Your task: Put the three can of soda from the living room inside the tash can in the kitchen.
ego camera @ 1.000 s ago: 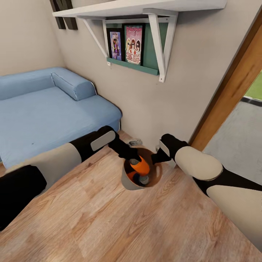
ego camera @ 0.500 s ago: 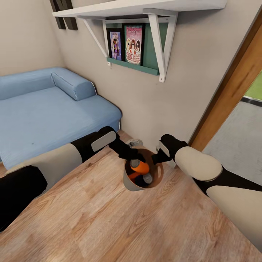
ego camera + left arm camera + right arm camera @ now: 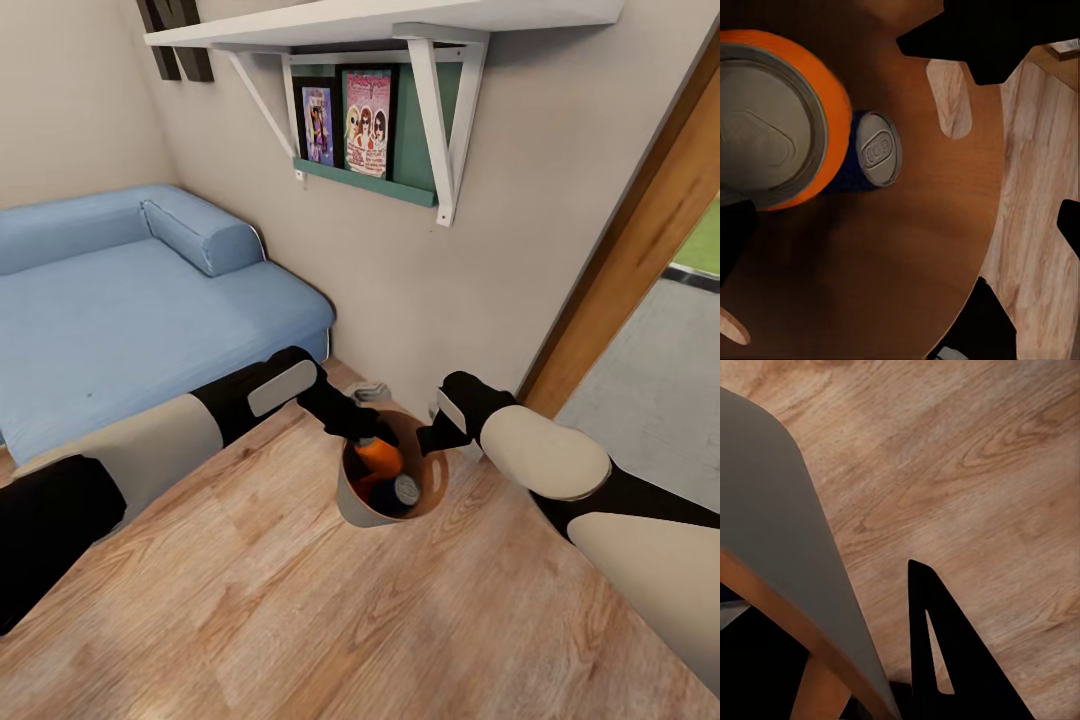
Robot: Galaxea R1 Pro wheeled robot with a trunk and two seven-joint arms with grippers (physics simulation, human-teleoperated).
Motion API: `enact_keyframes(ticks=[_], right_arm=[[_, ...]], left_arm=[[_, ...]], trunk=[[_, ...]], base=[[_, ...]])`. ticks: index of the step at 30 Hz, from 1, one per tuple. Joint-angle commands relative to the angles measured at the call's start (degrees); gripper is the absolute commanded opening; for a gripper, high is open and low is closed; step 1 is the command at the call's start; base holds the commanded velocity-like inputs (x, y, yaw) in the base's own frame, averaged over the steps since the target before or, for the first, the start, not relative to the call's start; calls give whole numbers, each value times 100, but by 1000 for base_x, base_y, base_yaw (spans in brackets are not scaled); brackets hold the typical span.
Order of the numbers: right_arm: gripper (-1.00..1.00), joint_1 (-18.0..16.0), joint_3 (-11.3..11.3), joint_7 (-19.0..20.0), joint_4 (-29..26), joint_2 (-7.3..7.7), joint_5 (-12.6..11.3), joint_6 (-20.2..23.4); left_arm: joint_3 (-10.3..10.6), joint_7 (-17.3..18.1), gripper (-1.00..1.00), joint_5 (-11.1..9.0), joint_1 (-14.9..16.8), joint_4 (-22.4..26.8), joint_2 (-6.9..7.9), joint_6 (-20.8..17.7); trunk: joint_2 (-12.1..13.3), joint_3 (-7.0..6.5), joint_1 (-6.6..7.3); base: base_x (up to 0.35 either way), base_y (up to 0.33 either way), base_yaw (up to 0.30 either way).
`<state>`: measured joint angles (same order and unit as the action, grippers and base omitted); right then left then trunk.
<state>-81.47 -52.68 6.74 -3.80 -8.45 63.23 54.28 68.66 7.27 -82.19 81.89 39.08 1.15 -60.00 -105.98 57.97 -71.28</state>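
The left gripper [image 3: 366,441] is open and has let go of an orange soda can with a silvery top [image 3: 380,456] just inside the round tapered grey-beige trash can with orange-brown inside [image 3: 352,505]. A dark blue soda can [image 3: 874,154] lies at the bin's bottom. At three o'clock, the right gripper [image 3: 432,436] clamps the rim

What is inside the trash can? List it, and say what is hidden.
Inside the trash can: an orange soda can under the left gripper, and a dark blue soda can beside it. The orange can covers part of the bottom; a bit of a third, orange can shows beneath them.
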Motion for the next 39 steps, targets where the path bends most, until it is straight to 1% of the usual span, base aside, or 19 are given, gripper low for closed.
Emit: enact_keyframes(ticks=[1, 4, 8, 9, 10, 11, 15, 17, 18, 19, 21, 23, 27, 30, 31, 34, 35, 37, 39], right_arm=[[-100, -1, -104, 29, 0, 1, -118, 4], [-100, -1, -103, 29, -4, 3, -118, 4], [-100, -1, -97, 29, -12, 8, -118, 4], [-100, -1, -98, 29, -17, 11, -118, 4], [-100, -1, -99, 29, -18, 13, -118, 4], [-100, -1, -102, 29, -21, 15, -118, 4], [-100, -1, -104, 29, -23, 18, -118, 4], [-100, -1, -108, 29, -24, 19, -118, 4], [-100, -1, -109, 29, -24, 19, -118, 4], [-100, -1, -110, 29, -26, 19, -118, 4], [-100, -1, -114, 29, -29, 22, -118, 4], [-100, -1, -117, 29, -31, 25, -118, 4], [-100, -1, -119, 29, -33, 27, -118, 4], [-100, 7, -120, 29, -33, 28, -118, 4], [-100, 34, -120, 29, -33, 28, -118, 4], [-100, 70, -130, 28, -44, 28, -118, 4], [-100, 87, -134, 14, -48, 28, -118, 8], [-100, 97, -135, 7, -49, 28, -118, 10], [-100, 152, -135, -3, -53, 31, -118, 17]], left_arm=[[7, -4, 100, 79, -2, 6, 5, 0], [7, 10, 100, 80, -13, 120, 32, 0], [2, -5, 100, 80, -50, 638, 277, 0], [0, -19, 100, 79, -63, 1002, 538, 0], [-2, -23, 100, 76, -66, 1116, 637, 0], [-7, -28, 100, 69, -70, 1327, 845, 0], [-20, -26, 100, 49, -79, 1818, 1298, 0], [-25, -16, 100, 30, -83, 2246, 1664, 0], [-27, -16, 100, 26, -84, 2342, 1742, 0], [-108, -15, 100, 19, -86, 2583, 1951, 4], [-238, -9, 100, 16, -108, 2695, 2086, 41], [-646, 19, 100, 21, -319, 2836, 2286, 101], [-1429, 2, 100, 141, -794, 2861, 2401, 165], [-1737, -6, 100, 689, -1239, 2818, 2427, 345], [-1865, -1, 100, 1047, -1514, 2673, 2430, 655], [-1969, 2, 100, 1302, -1723, 2293, 2432, 1049], [-1999, 15, 100, 1414, -1799, 1842, 2429, 1357], [-2006, 27, 100, 1498, -1829, 1514, 2428, 1624], [-1998, 48, 100, 1733, -1923, 807, 2414, 2241]], trunk=[[0, -1, 0], [0, -1, 0], [0, -1, 0], [0, -1, 0], [0, -1, 0], [0, -1, 0], [0, -1, 0], [0, -1, 0], [0, -1, 0], [0, -1, 0], [0, -1, 0], [0, -1, 0], [0, -1, 0], [0, -1, 0], [0, -1, 0], [0, -1, 0], [0, -1, 0], [0, -1, 0], [0, -1, 0]], base=[[0, 0, 0], [0, 0, 0], [0, 0, 0], [0, 0, 0], [0, 0, 0], [0, 0, 0], [0, 0, 0], [0, 0, 0], [0, 0, 0], [0, 0, 0], [0, 0, 0], [0, 0, 0], [0, 0, 0], [0, 0, 0], [0, 0, 0], [0, 0, 0], [0, 0, 0], [0, 0, 0], [0, 0, 0]])
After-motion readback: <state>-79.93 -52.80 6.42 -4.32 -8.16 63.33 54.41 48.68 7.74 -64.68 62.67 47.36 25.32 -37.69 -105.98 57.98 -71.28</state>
